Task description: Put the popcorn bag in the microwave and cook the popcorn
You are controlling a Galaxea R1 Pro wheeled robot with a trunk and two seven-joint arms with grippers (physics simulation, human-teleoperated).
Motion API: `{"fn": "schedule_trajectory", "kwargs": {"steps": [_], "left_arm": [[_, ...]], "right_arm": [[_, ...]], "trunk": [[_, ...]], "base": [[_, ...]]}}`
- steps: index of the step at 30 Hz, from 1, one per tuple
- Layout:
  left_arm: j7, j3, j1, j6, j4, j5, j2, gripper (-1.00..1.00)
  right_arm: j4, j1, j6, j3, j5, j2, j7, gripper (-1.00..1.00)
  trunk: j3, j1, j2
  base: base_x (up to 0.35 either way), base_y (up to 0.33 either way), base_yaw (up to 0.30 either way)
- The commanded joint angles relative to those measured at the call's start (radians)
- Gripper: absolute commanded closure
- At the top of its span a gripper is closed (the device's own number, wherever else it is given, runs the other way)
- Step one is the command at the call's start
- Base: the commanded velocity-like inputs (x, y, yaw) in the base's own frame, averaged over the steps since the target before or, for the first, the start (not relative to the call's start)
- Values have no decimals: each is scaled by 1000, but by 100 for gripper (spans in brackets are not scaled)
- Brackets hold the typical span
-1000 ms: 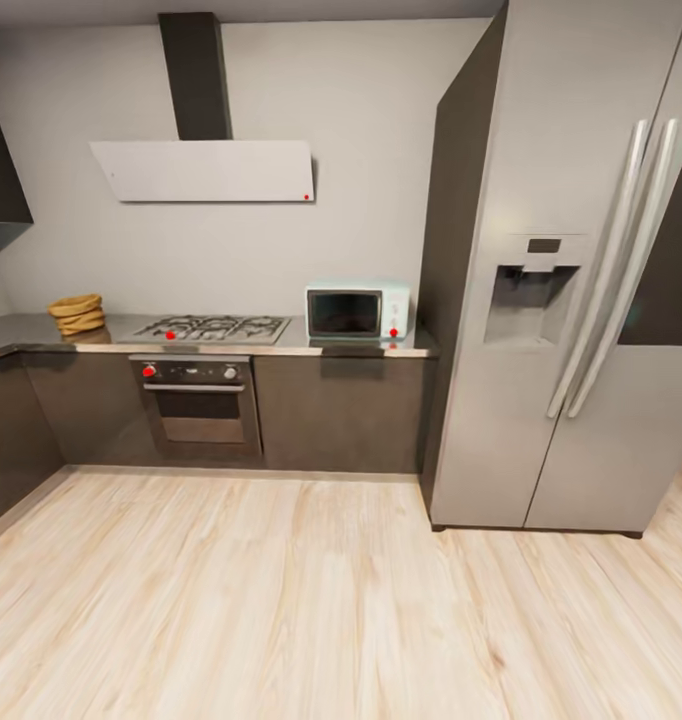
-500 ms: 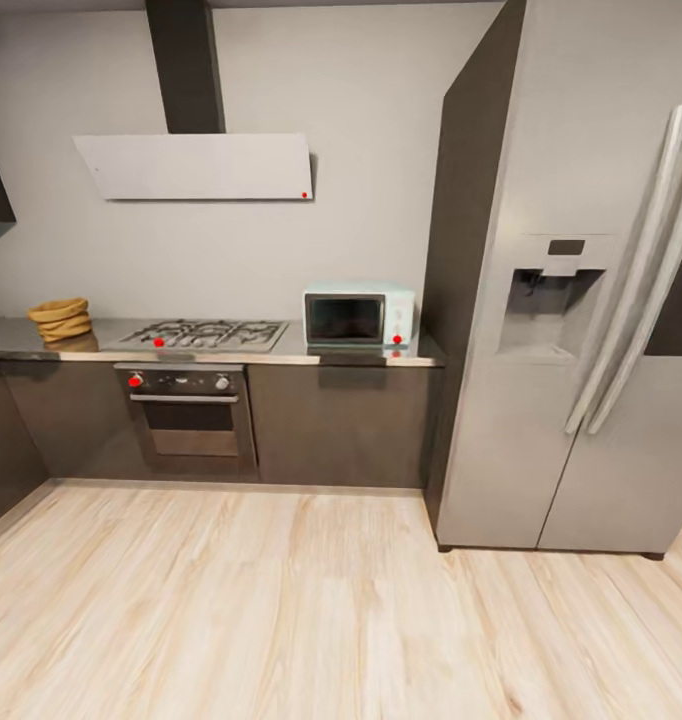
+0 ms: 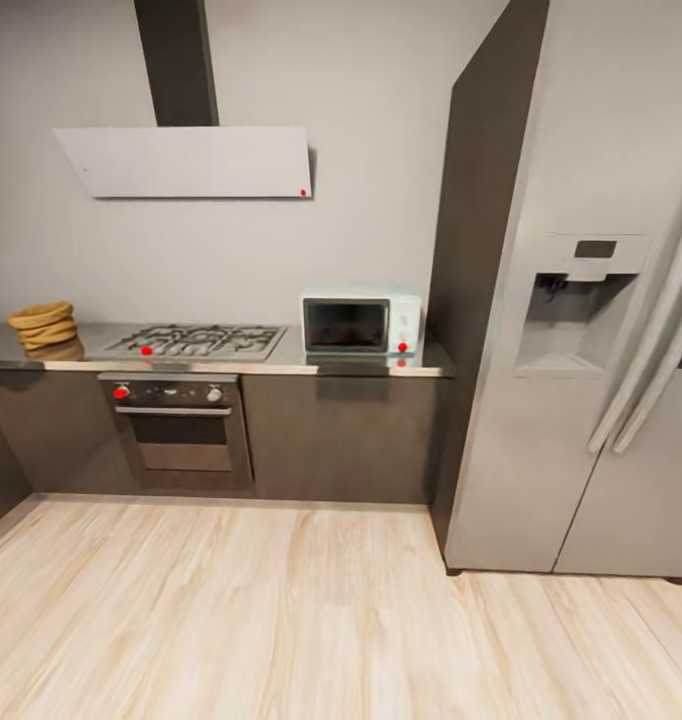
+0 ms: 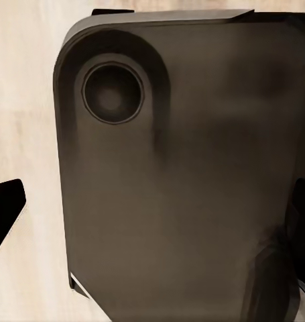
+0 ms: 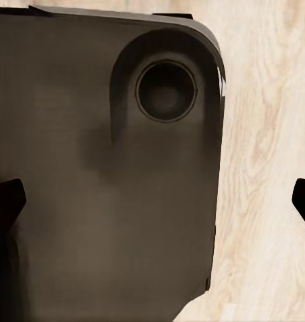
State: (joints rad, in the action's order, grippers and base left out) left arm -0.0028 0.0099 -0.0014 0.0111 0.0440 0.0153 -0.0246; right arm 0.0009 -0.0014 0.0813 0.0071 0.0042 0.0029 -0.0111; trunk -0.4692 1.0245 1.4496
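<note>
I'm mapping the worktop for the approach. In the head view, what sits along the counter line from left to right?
Tan bag → gas hob → microwave → tall dark panel → fridge.

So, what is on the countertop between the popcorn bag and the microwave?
In the head view, the gas hob lies between the popcorn bag and the microwave on the countertop.

Both tools point down over the robot's dark base point(image 4: 186, 188). Left tool point(image 4: 152, 211) and right tool point(image 5: 155, 201) show black fingertips spread wide apart.
</note>
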Motion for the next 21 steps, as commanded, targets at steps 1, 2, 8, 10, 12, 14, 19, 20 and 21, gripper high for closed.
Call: {"fn": "schedule_trajectory", "kwargs": {"steps": [1, 2, 8, 10, 12, 14, 19, 20, 21], "left_arm": [[0, 1, 0, 1, 0, 2, 0, -100], [0, 1, 0, 1, 0, 2, 0, -100], [0, 1, 0, 1, 0, 2, 0, -100], [0, 1, 0, 1, 0, 2, 0, -100], [0, 1, 0, 1, 0, 2, 0, -100], [0, 1, 0, 1, 0, 2, 0, -100], [0, 1, 0, 1, 0, 2, 0, -100], [0, 1, 0, 1, 0, 2, 0, -100], [0, 1, 0, 1, 0, 2, 0, -100]], "right_arm": [[0, 0, 3, 1, 0, 0, -1, -100], [0, 0, 3, 1, 0, 0, -1, -100], [0, 0, 3, 1, 0, 0, -1, -100], [0, 0, 3, 1, 0, 0, -1, -100], [0, 0, 3, 1, 0, 0, -1, -100], [0, 0, 3, 1, 0, 0, -1, -100], [0, 0, 3, 1, 0, 0, -1, -100], [0, 0, 3, 1, 0, 0, -1, -100], [0, 0, 3, 1, 0, 0, -1, -100]], "trunk": [[-1, 1, 0], [-1, 1, 0], [-1, 1, 0], [-1, 1, 0], [-1, 1, 0], [-1, 1, 0], [-1, 1, 0], [-1, 1, 0], [-1, 1, 0]], "base": [[293, 69, 0], [293, 72, 0], [293, 74, 0], [291, 75, 0], [287, 75, 0], [284, 76, 0], [284, 76, 0], [283, 76, 0], [283, 76, 0]]}}
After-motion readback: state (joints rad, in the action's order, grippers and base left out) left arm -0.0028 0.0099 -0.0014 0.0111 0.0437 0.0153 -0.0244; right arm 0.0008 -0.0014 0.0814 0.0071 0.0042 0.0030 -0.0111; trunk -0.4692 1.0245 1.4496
